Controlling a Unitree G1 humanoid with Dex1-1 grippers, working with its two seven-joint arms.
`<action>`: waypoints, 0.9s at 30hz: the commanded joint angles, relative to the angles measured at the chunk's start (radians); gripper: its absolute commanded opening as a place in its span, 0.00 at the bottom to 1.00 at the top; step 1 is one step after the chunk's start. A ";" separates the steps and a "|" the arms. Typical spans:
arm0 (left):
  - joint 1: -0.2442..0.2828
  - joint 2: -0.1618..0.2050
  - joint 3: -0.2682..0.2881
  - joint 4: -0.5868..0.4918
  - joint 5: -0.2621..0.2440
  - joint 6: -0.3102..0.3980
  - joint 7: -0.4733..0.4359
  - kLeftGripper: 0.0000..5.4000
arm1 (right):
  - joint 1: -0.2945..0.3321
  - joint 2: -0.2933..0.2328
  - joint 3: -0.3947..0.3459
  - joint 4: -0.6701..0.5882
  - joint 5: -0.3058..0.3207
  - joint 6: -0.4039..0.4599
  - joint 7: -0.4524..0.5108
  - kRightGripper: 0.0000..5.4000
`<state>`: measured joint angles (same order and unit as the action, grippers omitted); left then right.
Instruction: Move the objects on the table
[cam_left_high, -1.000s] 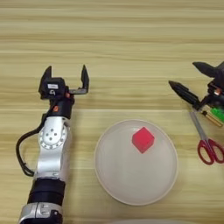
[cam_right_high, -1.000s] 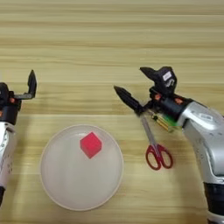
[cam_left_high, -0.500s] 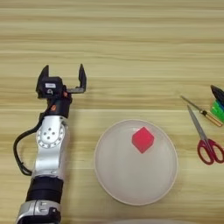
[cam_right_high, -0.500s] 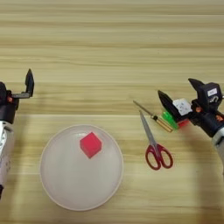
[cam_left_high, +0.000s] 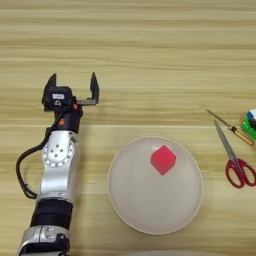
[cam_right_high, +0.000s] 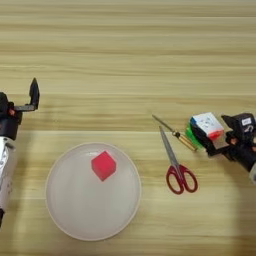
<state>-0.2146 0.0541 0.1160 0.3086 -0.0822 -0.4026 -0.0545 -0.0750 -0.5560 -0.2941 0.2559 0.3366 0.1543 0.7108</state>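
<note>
step: right gripper (cam_right_high: 214, 141) reaching for multicoloured puzzle cube (cam_right_high: 205, 128) (judged) | left gripper (cam_left_high: 73, 86) idle, fingers spread | next: carry cube clear of scissors (cam_right_high: 178, 165)

Matt wood-grain table (cam_left_high: 150, 45), smooth cream plate (cam_left_high: 131, 210), scissors (cam_right_high: 176, 165) with bare metal blades

Robot test bench (bare wood-grain table (cam_left_high: 150, 50))

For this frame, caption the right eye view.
Right gripper beside multicoloured puzzle cube; red-handled scissors, thin orange-handled screwdriver, small red cube on round cream plate.
</note>
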 joint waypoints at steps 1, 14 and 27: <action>-0.013 0.003 0.001 0.009 0.002 -0.008 -0.001 1.00 | -0.025 -0.032 0.016 0.028 -0.013 0.022 0.020 0.99; -0.006 0.002 0.001 0.002 0.002 -0.011 0.000 1.00 | -0.065 -0.038 0.042 0.084 -0.044 0.028 0.013 0.85; -0.009 0.003 0.000 0.006 0.002 -0.013 -0.002 1.00 | -0.079 -0.039 0.046 0.101 -0.049 0.029 0.003 0.62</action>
<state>-0.2147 0.0537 0.1156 0.3101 -0.0822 -0.4051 -0.0550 -0.1372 -0.5774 -0.2498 0.3528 0.2967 0.1690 0.7167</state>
